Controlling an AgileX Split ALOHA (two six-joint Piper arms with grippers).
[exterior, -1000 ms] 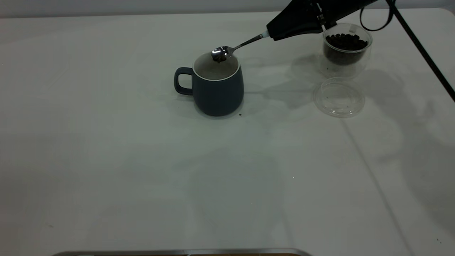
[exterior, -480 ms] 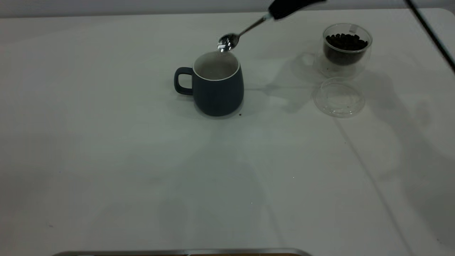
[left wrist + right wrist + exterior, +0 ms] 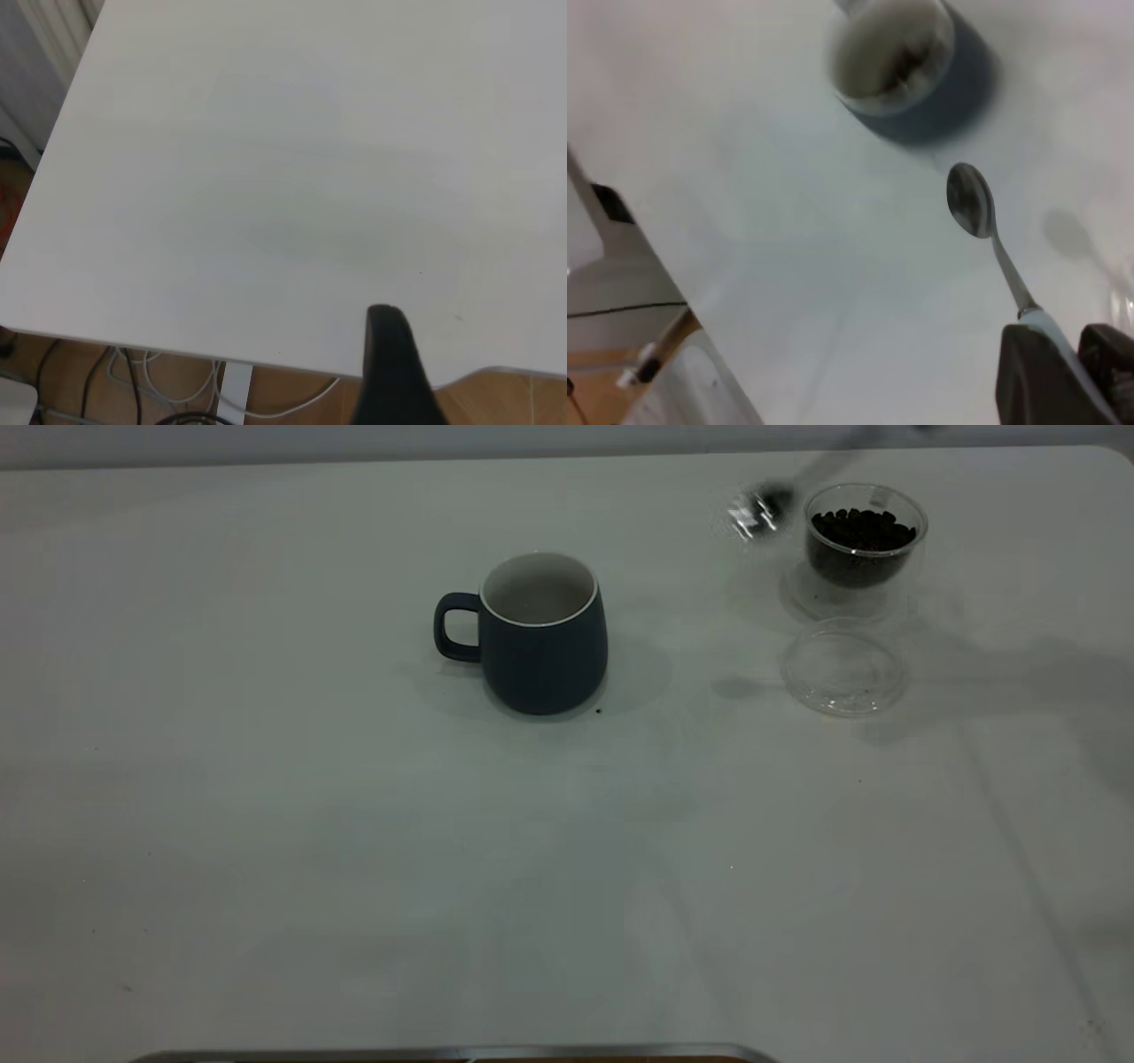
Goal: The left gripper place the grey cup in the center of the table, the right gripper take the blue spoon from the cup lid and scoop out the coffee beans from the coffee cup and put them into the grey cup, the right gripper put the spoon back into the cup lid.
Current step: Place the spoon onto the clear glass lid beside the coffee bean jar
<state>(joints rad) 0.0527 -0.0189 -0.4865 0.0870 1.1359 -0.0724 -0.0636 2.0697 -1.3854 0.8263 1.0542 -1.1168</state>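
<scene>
I have the spoon (image 3: 979, 221) pinched by its pale handle in the right end effector (image 3: 1063, 354), whose fingers are closed on it. The bowl looks empty in the wrist view. From outside, the spoon is a blur in the air just beside the glass cup (image 3: 864, 545); the effector itself is out of that view.

The mug (image 3: 542, 638) stands near the middle of the surface (image 3: 354, 850), handle towards the left arm's side, with a few beans (image 3: 908, 60) inside it. The glass cup holds a heap of beans (image 3: 861, 530), and the lid (image 3: 843, 669) lies empty just in front of it, close but apart.

My worries from here:
- The spoon is near the glass cup's rim. If I carry it towards the lid too low, I judge it could clip the rim and tip the cup, spilling the heap.
- The lid is shallow and light. If I set the spoon down off centre or let go from too high, the lid may skid or flip and the spoon roll onto the surface.
- The grip is on the handle's end only, so the spoon may pivot between the fingers on any contact.

The left end effector (image 3: 390, 372) sits over the surface's edge, away from everything; I cannot tell its opening.
</scene>
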